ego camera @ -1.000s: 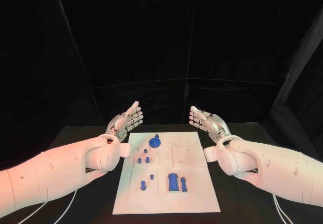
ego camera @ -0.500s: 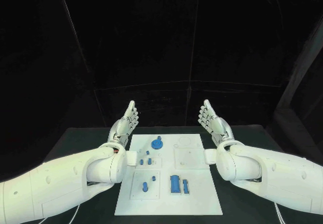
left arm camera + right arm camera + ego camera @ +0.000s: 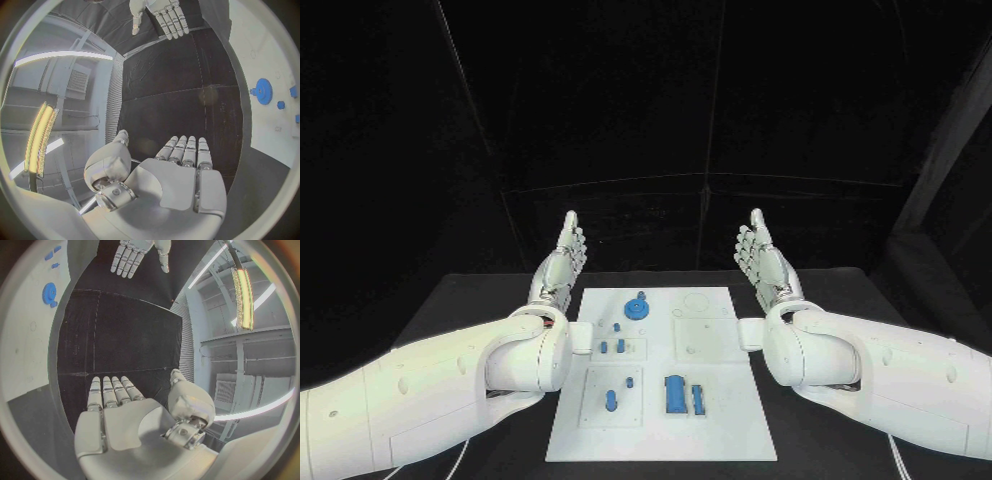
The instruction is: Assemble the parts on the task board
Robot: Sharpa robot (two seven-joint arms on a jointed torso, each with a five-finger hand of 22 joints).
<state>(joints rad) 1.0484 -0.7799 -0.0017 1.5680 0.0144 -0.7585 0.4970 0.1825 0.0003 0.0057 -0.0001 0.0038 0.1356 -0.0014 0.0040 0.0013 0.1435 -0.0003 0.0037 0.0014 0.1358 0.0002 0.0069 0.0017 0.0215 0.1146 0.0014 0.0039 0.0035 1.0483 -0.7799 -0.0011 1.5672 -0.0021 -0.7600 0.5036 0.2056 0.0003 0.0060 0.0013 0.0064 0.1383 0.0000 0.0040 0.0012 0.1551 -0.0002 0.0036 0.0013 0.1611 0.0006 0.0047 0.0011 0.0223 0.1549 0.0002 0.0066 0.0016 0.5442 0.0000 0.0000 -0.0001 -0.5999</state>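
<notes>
**Both hands raised flat beside the board, holding nothing**

Left hand [image 3: 560,262]: stands edge-on at the far left corner of the task board [image 3: 733,400], fingers straight and together, pointing up and away. Grasps nothing, touches nothing. Its wrist view shows what the head view cannot: the palm flat and bare, the thumb [image 3: 107,162] held out to the side.

Task board: white plate lying mid-table, between the two arms. Blue parts lie on it, a round gear-like piece [image 3: 636,307] at the far end, small pegs [image 3: 609,346] left of centre, a larger block [image 3: 674,391] nearer the robot.

Right hand [image 3: 763,262]: mirrors the left at the far right corner, fingers straight, palm bare in its wrist view, released.

Black table [image 3: 473,300] lies bare along both long edges of the board.
</notes>
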